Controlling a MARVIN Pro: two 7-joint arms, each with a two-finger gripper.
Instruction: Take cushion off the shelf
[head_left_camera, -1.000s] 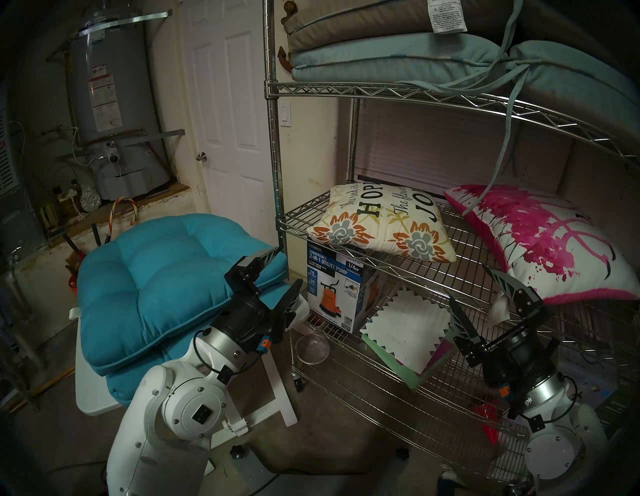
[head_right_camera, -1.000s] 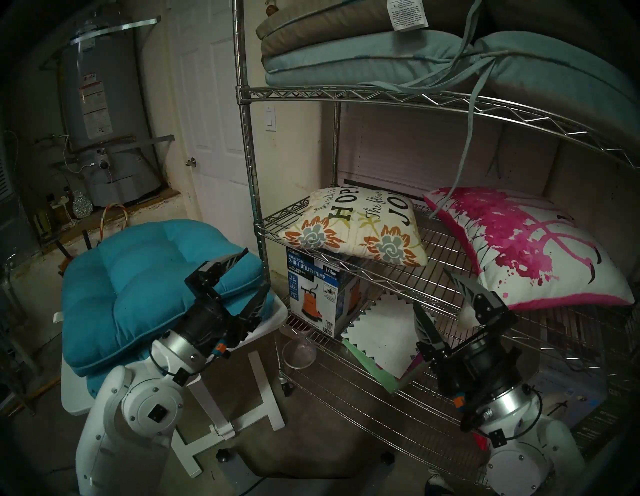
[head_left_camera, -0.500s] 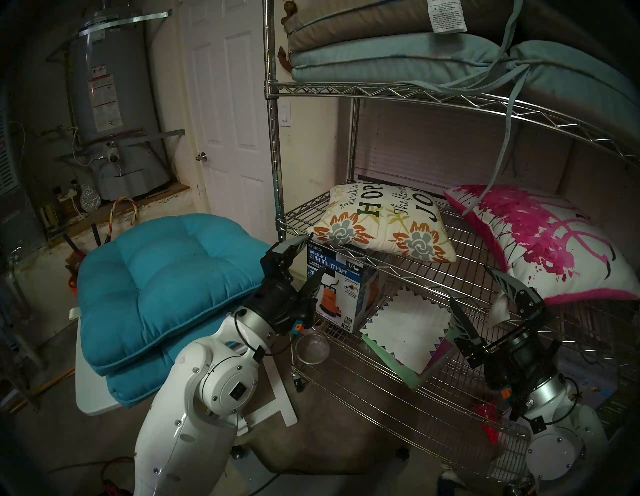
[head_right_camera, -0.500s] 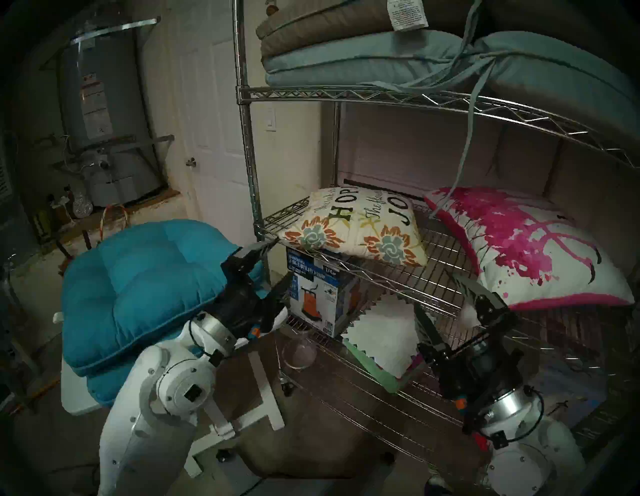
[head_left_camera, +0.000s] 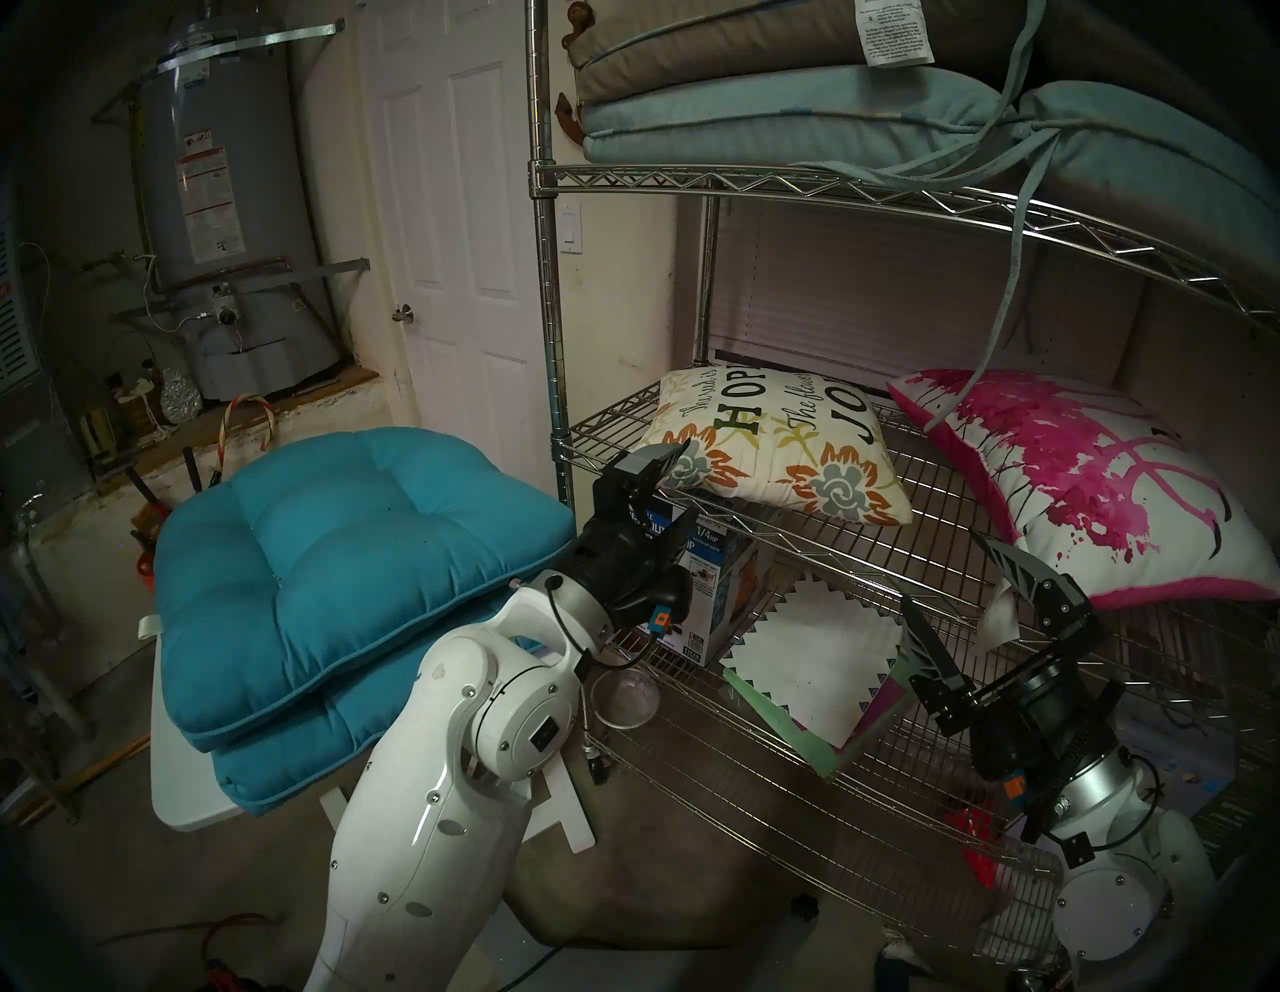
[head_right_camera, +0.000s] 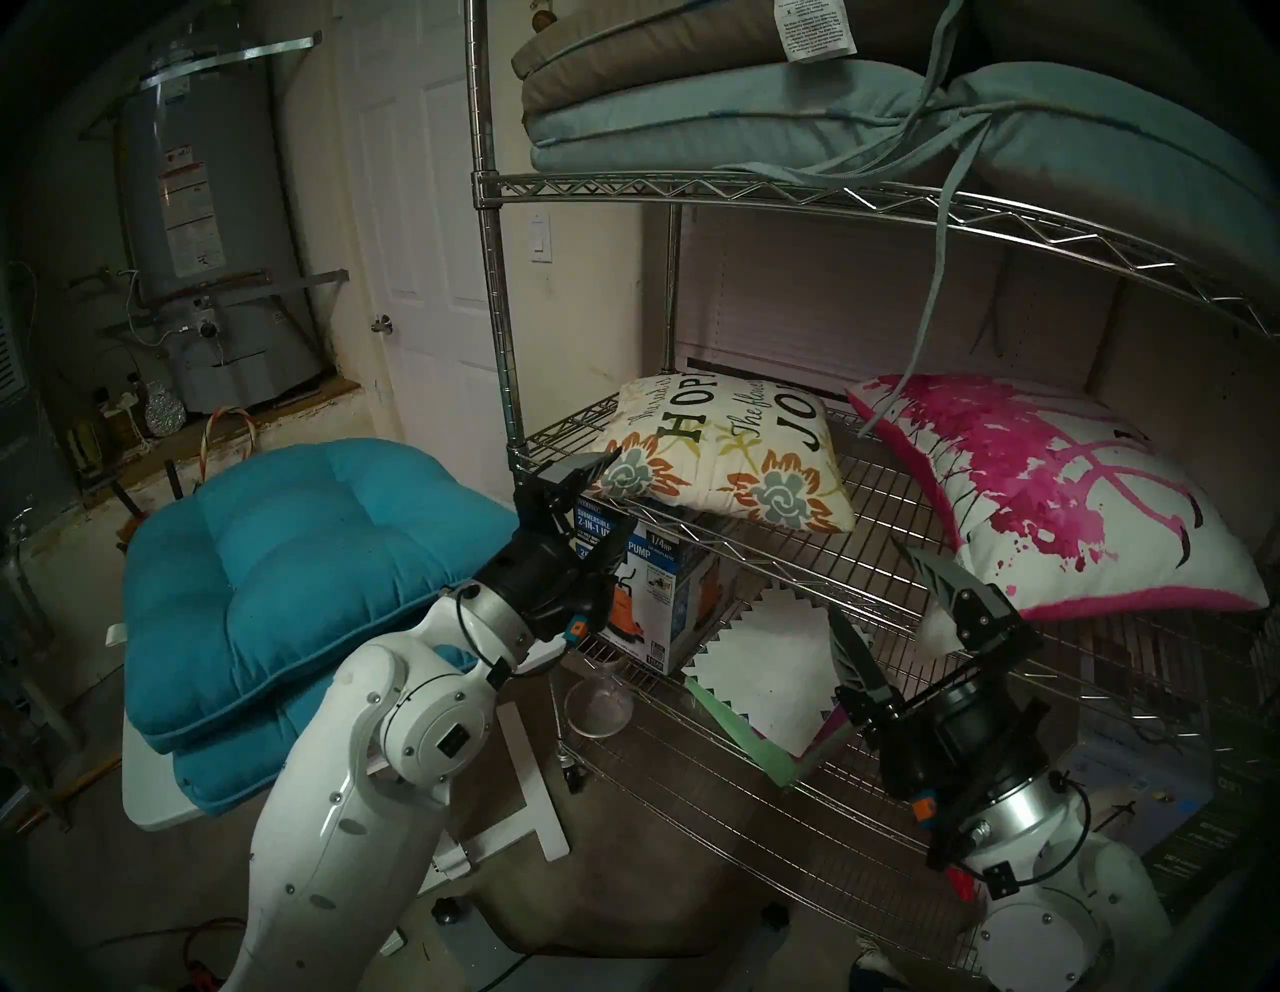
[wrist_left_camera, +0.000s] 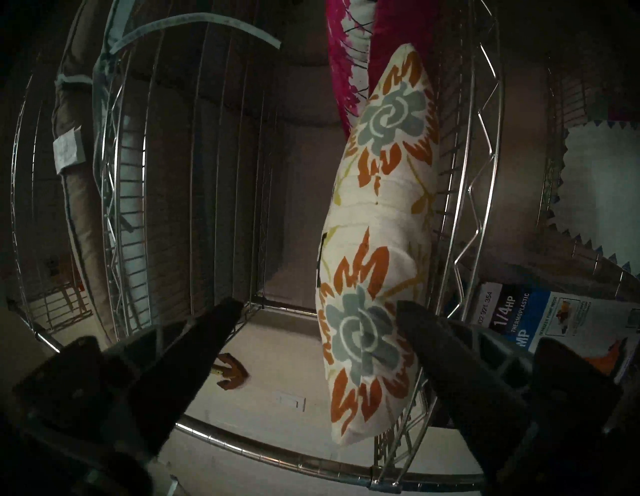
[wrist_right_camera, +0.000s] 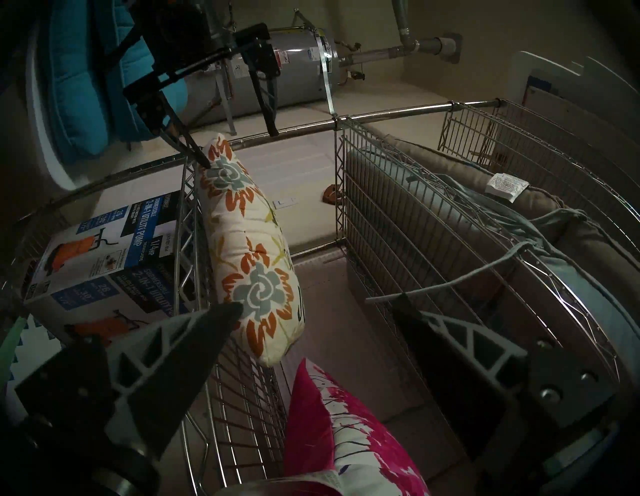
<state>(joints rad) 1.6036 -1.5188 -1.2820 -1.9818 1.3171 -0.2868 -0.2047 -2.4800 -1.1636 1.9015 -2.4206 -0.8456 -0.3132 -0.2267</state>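
A: Looking from the head cameras, where is the floral cushion (head_left_camera: 765, 443)?

B: On the middle tier of the shelf (head_left_camera: 817, 547), at its left end, with a pink-splashed cushion (head_left_camera: 1101, 485) to its right. The left gripper (head_left_camera: 675, 485) is spread wide at the floral cushion's front left corner, one finger above the tier edge and one below. Two teal cushions (head_left_camera: 332, 554) lie stacked on the white table (head_left_camera: 173, 783).

A: And the right gripper (head_left_camera: 970, 596)?

B: Spread wide too, grasping nothing, in front of the tier near the pink cushion's corner.

A: The left wrist view?

B: The floral corner sits between the parted fingers (wrist_left_camera: 194, 343), nearer one of them; I cannot tell whether it touches.

A: The right wrist view?

B: Its fingers (wrist_right_camera: 194, 336) stand apart over the wire tier, and the left gripper's tip meets the cushion's far corner.
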